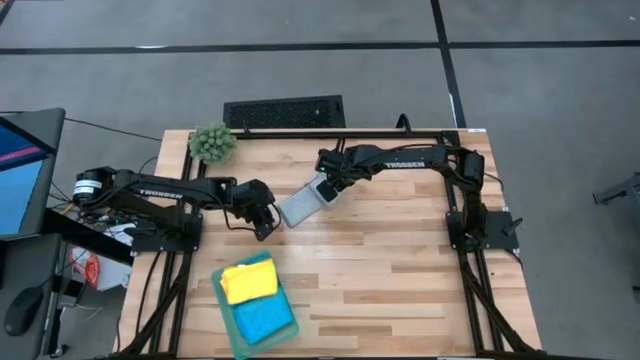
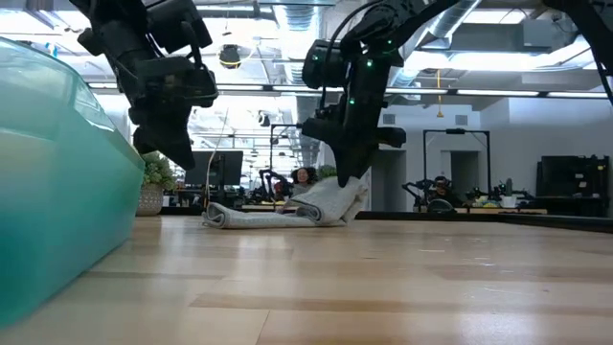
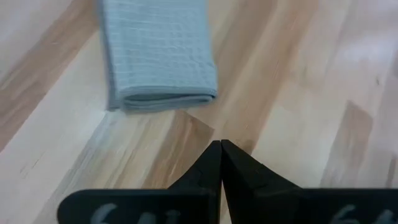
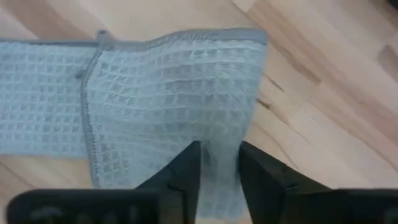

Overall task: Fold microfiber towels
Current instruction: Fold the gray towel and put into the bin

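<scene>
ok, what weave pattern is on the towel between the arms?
A waffle grid, on the light grey microfiber towel; clearest in the right wrist view.

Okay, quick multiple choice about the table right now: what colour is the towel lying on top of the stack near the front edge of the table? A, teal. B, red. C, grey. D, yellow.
D: in the high view a yellow towel lies on top of the stack, over a bright blue towel, while the grey towel lies apart, mid-table between the two arms.
</scene>
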You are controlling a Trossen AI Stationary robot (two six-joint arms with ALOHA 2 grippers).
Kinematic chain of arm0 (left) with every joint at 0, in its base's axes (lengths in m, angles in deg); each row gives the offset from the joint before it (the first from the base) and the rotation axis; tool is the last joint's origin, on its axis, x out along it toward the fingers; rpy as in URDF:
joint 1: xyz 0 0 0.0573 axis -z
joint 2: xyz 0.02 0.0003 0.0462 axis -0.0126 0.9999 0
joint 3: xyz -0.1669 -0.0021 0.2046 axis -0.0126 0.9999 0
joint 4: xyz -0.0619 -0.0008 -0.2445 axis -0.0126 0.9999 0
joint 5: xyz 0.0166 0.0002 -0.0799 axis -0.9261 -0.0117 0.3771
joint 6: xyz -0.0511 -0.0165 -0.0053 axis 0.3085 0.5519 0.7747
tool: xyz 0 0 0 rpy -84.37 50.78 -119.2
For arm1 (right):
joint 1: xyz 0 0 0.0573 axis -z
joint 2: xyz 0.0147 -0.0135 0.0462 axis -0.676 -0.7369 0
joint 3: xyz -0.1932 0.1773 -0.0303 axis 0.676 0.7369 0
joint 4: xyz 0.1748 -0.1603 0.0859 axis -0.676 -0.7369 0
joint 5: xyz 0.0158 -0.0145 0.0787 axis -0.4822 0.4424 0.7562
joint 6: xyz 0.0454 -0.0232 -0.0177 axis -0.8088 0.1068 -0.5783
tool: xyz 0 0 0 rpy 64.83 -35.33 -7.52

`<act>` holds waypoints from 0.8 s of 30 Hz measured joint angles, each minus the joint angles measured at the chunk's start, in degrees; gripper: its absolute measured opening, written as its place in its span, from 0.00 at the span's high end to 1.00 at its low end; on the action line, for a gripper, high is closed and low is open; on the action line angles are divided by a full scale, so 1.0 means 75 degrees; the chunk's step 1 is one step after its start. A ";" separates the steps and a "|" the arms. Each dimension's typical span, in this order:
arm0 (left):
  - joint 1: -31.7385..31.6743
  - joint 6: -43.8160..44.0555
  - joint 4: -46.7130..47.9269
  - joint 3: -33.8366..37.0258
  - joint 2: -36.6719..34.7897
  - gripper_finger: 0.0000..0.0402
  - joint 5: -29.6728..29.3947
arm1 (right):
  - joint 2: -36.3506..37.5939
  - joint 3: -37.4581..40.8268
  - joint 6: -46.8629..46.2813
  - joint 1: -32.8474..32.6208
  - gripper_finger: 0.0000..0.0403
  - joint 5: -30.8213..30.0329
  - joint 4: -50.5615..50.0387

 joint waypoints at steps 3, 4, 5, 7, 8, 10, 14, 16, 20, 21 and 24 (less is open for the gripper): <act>0.0003 0.0702 -0.0020 0.0000 0.0000 1.00 -0.0442 | 0.0000 0.0000 0.0027 0.0125 0.63 -0.0012 -0.0013; 0.0003 0.0891 -0.0020 0.0000 0.0000 1.00 -0.0538 | 0.0000 0.0000 0.0030 0.0168 0.60 -0.0012 -0.0016; -0.0003 0.0995 -0.0032 0.0000 0.0000 1.00 -0.0552 | 0.0019 0.0000 0.0046 0.0210 0.58 -0.0012 -0.0017; 0.0000 0.1028 -0.0095 0.0000 0.0000 0.99 -0.0536 | 0.0141 0.0003 0.0179 0.0297 0.54 -0.0013 -0.0087; 0.0000 0.1026 -0.0113 0.0000 0.0000 0.99 -0.0522 | 0.0200 -0.0003 0.0220 0.0340 0.52 -0.0025 -0.0093; 0.0006 0.1039 -0.0119 0.0000 0.0000 0.97 -0.0515 | 0.0251 -0.0011 0.0238 0.0426 0.49 -0.0037 -0.0141; -0.0003 0.1266 -0.0120 0.0000 -0.0024 0.94 -0.0133 | 0.0236 0.0004 0.0691 0.0398 0.46 0.0581 0.0353; 0.0000 0.1362 -0.0139 0.0000 -0.0193 0.93 0.0681 | 0.0236 0.0003 0.0897 0.0122 0.46 0.1141 0.1015; 0.0006 0.1634 -0.0184 0.0000 -0.0916 0.94 0.2186 | 0.0236 0.0003 0.1883 -0.0859 0.46 0.1371 0.2482; 0.0008 0.1742 -0.0131 0.0000 -0.1182 0.94 0.2339 | 0.0236 0.0003 0.2233 -0.1114 0.46 0.1218 0.2772; 0.0064 0.1951 0.0111 -0.0003 -0.2049 0.95 0.2318 | 0.0235 0.0000 0.3336 -0.1764 0.47 0.0081 0.3372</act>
